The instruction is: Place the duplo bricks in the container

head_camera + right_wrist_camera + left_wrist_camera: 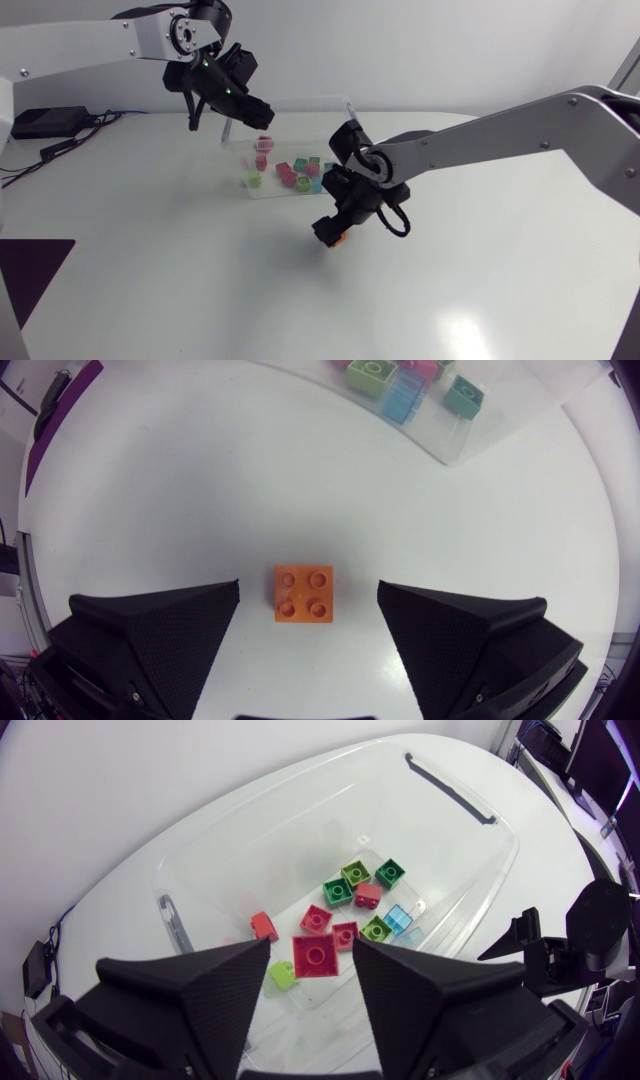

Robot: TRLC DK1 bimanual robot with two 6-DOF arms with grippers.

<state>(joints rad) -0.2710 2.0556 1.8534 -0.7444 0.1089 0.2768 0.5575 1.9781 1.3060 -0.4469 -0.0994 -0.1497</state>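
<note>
- The left gripper is held above the clear plastic container, its fingers spread wide with nothing gripped.
- Red, green and blue duplo bricks are seen lying on the container's floor.
- The right gripper is poised over the white table, fingers wide. An orange four-stud duplo brick lies untouched between them, outside the container.

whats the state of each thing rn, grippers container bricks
left gripper, open and empty, above the container
right gripper, open, low over the table, straddling the orange brick without touching it
container, upright, open top, partly filled
bricks in container, loose on its floor
orange brick, studs up on the table, outside the container, not gripped
</note>
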